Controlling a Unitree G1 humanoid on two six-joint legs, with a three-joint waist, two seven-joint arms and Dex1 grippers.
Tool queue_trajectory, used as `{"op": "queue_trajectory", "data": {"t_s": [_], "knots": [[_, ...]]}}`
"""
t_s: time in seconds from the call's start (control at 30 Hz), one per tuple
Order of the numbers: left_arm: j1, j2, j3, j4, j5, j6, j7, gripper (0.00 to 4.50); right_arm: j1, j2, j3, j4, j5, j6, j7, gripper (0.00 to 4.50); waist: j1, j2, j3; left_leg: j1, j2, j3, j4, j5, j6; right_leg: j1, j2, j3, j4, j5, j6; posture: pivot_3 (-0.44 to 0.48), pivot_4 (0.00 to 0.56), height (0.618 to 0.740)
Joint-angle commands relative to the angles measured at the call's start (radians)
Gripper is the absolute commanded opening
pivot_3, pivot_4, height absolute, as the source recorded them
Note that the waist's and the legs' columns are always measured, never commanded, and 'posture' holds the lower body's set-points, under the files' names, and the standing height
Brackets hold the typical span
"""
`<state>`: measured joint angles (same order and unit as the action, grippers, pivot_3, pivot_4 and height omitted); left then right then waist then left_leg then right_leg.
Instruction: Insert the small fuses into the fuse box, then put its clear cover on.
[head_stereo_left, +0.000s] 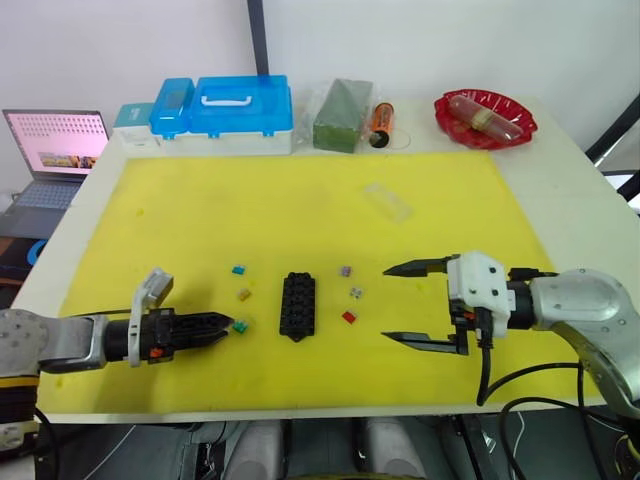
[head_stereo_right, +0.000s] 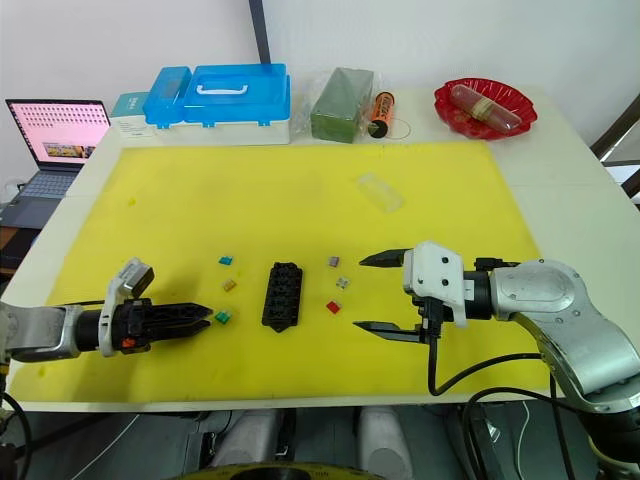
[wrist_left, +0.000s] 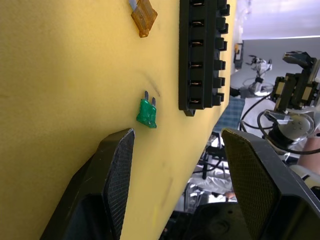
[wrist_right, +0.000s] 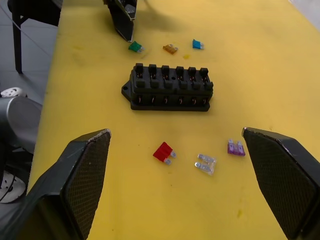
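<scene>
The green fuse (wrist_left: 147, 112) was seen lying flat on the yellow mat (head_stereo_left: 300, 200), just left of the near end of the fuse box (head_stereo_left: 298, 304), with its two metal blades pointing away from the left gripper (wrist_left: 175, 175). It was judged to be very light, stiff and smooth-sided, so that it could easily be flicked or skidded across the mat; a hold across the flat plastic head, with the blades left free for the slot, was thought best. The left gripper's fingers (wrist_left: 117, 170) were parted, with nothing between them, and were poised just short of the green fuse.

The orange fuse (head_stereo_left: 243, 294) and the blue fuse (head_stereo_left: 239, 269) were set farther along the same left side. To the right of the fuse box lay the red fuse (head_stereo_left: 349, 317), the grey fuse (head_stereo_left: 356, 293) and the purple fuse (head_stereo_left: 346, 271). All the slots of the fuse box appeared empty, though this could not be fully made out.

The right gripper (head_stereo_left: 410, 302) was held near the three right-hand fuses, its fingers spread wide and empty. The clear cover (head_stereo_left: 387, 200) was lying farther back on the mat, well apart from the fuse box; thin and slippery, it was judged to call for a gentle hold by its long edges. A blue-lidded case (head_stereo_left: 243, 115) stood at the far edge of the bench (head_stereo_left: 560, 190).
</scene>
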<state>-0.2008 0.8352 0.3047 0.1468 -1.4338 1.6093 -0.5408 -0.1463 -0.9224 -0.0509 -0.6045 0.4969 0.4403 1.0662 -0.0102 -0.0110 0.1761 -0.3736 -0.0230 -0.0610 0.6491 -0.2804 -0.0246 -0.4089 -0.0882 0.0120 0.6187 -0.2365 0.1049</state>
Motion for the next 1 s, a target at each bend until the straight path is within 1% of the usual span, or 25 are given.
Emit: {"op": "queue_trajectory", "data": {"t_s": [0.03,0.33,0.5,0.67,1.0], "knots": [[-0.006,-0.02,0.028,0.014,0.0,0.005,0.015,2.92,-0.008,-0.01,-0.03,-0.027,0.014,-0.008,-0.002,4.5,0.0,0.0,0.0,0.0,0.0,0.0,0.0,0.0,0.0,0.0,0.0,0.0,0.0,0.0,0.0,0.0,0.15,0.74],[0.001,-0.081,0.047,0.014,0.022,-0.002,0.07,2.92,-0.012,-0.012,-0.026,-0.015,0.005,-0.017,0.004,4.5,0.003,0.0,0.0,0.0,-0.001,0.0,0.0,0.0,0.0,0.0,-0.001,0.0,0.0,0.0,0.0,0.0,0.15,0.74],[0.003,-0.126,0.062,0.008,0.008,0.004,0.108,2.92,-0.016,-0.011,-0.024,-0.012,0.004,-0.018,0.004,4.5,0.008,0.001,-0.001,0.0,-0.002,0.0,0.0,0.0,-0.001,0.001,-0.002,0.0,0.0,0.0,0.0,0.0,0.15,0.74],[-0.011,-0.144,0.064,0.017,-0.006,0.005,0.121,2.92,-0.021,-0.011,-0.019,-0.012,0.006,-0.017,0.007,4.5,0.022,0.001,-0.001,0.0,-0.002,0.0,0.0,0.001,-0.001,0.001,-0.002,0.0,-0.001,0.0,0.0,0.0,0.15,0.74],[-0.011,-0.164,0.05,0.012,-0.044,0.005,0.145,2.92,-0.03,-0.006,-0.02,-0.021,0.017,-0.008,0.003,4.5,0.023,0.001,-0.001,0.0,-0.003,0.0,0.001,0.001,-0.001,0.001,-0.003,0.0,-0.001,0.0,0.0,0.0,0.15,0.74]]}}
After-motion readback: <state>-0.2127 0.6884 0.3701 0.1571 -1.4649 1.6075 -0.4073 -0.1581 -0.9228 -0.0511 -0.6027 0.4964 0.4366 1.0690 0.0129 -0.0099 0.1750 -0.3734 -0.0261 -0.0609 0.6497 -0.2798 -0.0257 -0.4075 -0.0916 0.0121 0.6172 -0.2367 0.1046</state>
